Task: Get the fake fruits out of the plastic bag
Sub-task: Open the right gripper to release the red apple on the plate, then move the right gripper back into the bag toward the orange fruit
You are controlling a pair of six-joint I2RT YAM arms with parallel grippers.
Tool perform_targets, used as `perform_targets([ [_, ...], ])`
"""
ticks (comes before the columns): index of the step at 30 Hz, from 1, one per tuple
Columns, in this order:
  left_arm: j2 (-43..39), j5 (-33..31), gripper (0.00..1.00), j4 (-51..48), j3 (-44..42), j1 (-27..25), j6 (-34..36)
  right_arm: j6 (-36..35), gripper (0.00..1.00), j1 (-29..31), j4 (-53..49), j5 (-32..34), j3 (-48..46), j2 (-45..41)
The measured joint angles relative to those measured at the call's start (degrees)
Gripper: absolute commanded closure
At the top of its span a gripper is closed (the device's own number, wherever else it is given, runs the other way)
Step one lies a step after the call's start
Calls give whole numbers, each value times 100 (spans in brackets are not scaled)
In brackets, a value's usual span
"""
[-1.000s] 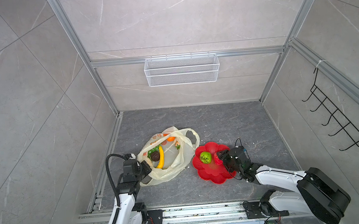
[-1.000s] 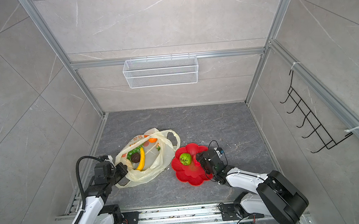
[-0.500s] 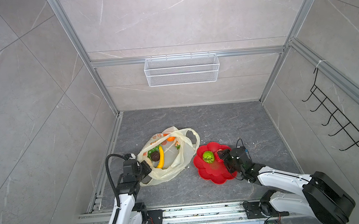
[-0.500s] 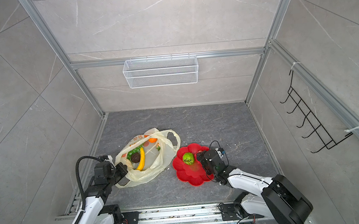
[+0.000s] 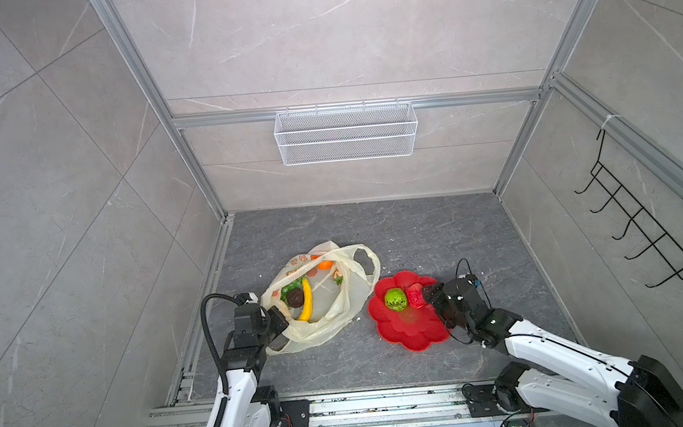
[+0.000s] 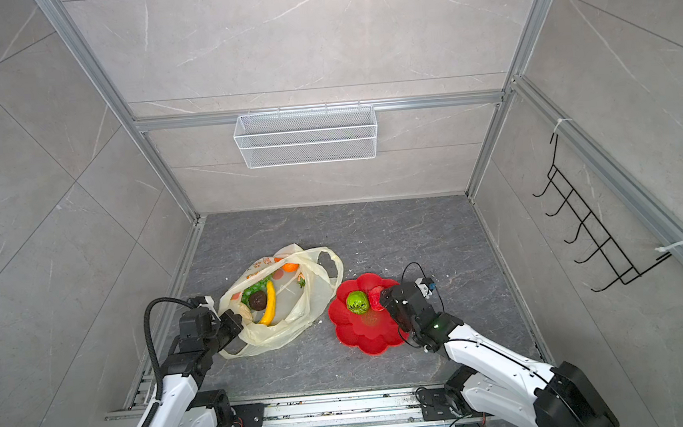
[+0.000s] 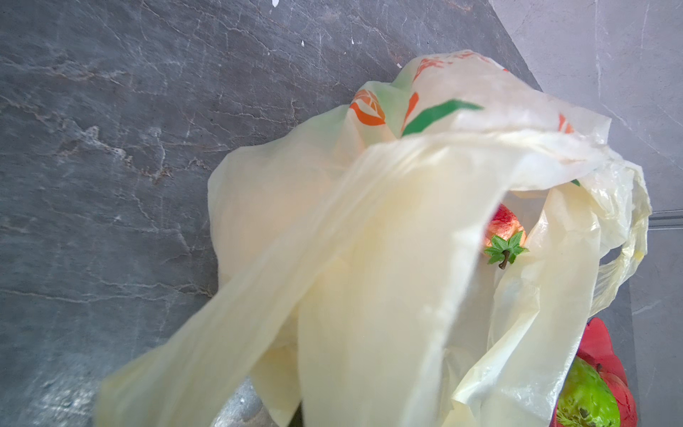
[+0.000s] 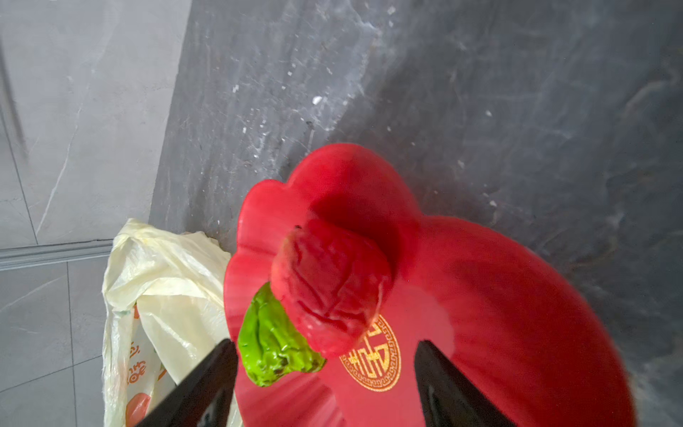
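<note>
Plainly, this is the drop-off half of one fruit's trip. Nearest, on the left, the left gripper [image 5: 277, 319] has its jaws pressed together on the near-left rim of the plastic bag [image 5: 339, 306], holding the mouth up and open. To the right, the right gripper [image 5: 426, 294] hangs low over the red plate [image 5: 407, 334] with its jaws spread and nothing between them. The red fruit [image 5: 415, 295] lies on the plate just ahead of it, right beside the green bumpy ball [image 5: 395, 299]. So two fruits are out.

Inside the bag, going farther, are the banana [image 5: 306, 301] with the dark brown ball [image 5: 295, 298] against it, the green grapes [image 5: 288, 288], a strawberry [image 5: 338, 278], and the orange [image 5: 326, 264] at the far end.

The next move, I judge, calls for the right arm to lift clear of the plate, cross left over the bag's mouth and descend on the banana or the dark brown ball, which lie uncovered. Meanwhile the left grip should keep the thin film from folding over them.
</note>
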Motion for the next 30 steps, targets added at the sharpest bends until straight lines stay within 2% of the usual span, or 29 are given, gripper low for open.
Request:
perform_targets([
  [5,50,39,100,31,0,0,20,-898,25,901,-332,435,1088,186],
  [8,98,63,100,70,0,0,52,-1598,26,1401,-343,439,2114,1049],
  [11,122,144,100,114,0,0,94,-2260,28,1692,-256,166,3202,2284],
  [19,140,299,100,153,0,-79,160,-3847,32,2031,-367,-514,5353,5025],
  [25,146,354,100,7,61,-238,66,-4520,37,2063,-699,-649,6546,6216],
  [30,-103,348,100,-350,374,-293,-57,-4830,41,2050,-1069,-415,7503,7018],
])
